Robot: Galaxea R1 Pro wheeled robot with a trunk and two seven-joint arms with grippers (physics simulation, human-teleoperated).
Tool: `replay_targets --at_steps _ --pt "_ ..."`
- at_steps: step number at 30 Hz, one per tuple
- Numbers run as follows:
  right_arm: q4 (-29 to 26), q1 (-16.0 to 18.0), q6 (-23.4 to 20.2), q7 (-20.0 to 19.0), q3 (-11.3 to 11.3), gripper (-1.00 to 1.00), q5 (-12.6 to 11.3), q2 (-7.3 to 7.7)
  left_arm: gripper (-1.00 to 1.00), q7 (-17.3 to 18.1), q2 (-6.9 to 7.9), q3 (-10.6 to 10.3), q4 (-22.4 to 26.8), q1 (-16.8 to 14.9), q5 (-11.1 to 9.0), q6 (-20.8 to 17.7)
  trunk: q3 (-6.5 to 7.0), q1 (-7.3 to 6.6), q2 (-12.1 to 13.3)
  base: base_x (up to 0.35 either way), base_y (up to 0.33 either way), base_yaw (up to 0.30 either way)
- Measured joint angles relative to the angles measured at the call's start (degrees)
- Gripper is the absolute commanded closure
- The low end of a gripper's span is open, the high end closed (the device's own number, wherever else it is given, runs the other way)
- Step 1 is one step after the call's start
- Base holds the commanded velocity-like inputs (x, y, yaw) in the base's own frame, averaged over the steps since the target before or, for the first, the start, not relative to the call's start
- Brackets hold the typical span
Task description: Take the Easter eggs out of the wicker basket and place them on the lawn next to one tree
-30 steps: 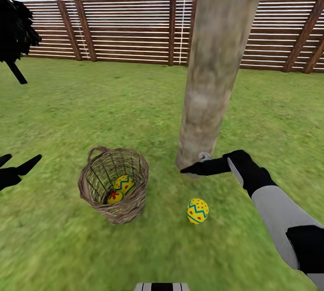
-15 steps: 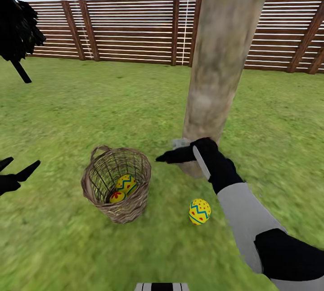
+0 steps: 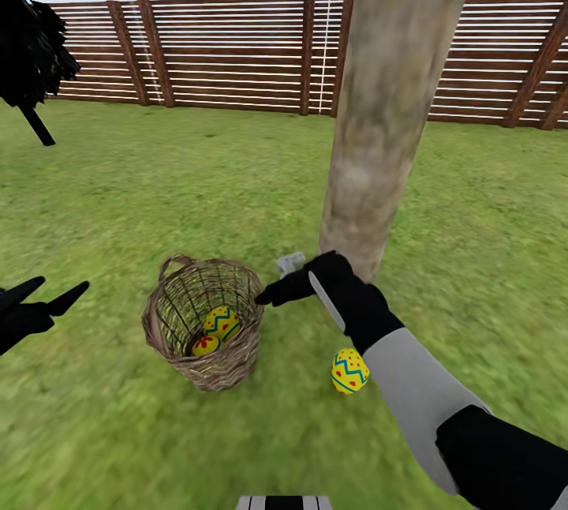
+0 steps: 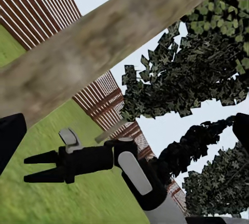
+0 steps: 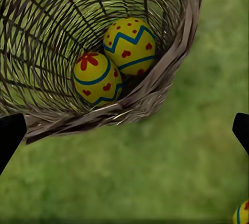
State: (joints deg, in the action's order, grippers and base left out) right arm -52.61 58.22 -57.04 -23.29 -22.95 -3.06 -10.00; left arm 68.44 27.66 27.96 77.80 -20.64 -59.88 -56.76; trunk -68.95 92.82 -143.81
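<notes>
The wicker basket stands on the lawn, left of the tree. Two Easter eggs lie inside it, a zigzag egg and a red-flower egg. In the right wrist view, the zigzag egg and the flower egg touch each other at the basket's bottom. A third egg rests on the grass near the trunk's base. My right gripper hovers open just right of the basket rim, with nothing between its fingers. My left gripper is open at the far left, away from the basket.
A brown slat fence closes the garden at the back. A dark narrow tree stands at the far left. In the left wrist view, the trunk and leafy canopy rise above my right gripper.
My right arm has swung left from the trunk's base to the basket's rim. The left gripper has edged slightly right. The eggs and basket have stayed put.
</notes>
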Motion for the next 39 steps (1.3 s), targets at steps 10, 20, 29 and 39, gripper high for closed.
replay_targets --at_steps 10,20,29,39 --pt "-1.8 -0.7 0.5 0.0 0.1 -1.0 -0.1 0.37 -1.0 0.4 -0.45 0.9 0.6 0.2 0.0 0.4 -0.19 0.0 0.0 0.0 0.0 0.067" --pt "-1.3 -4.0 2.0 0.1 0.2 -1.0 0.1 0.02 -1.0 0.5 -1.01 0.9 2.2 0.2 -0.1 0.5 -0.72 0.0 0.0 0.0 0.0 0.239" --pt "-1.5 -4.0 2.0 0.1 0.4 -1.0 0.1 0.28 -1.0 0.4 -1.04 0.9 2.4 0.2 0.0 0.5 -0.86 -0.03 0.0 0.13 0.0 0.129" --pt "-1.5 -4.0 2.0 0.1 0.4 -1.0 0.2 0.34 -1.0 0.4 -1.04 0.7 2.5 0.2 0.0 0.5 -0.69 -0.03 0.0 0.324 0.084 -0.079"
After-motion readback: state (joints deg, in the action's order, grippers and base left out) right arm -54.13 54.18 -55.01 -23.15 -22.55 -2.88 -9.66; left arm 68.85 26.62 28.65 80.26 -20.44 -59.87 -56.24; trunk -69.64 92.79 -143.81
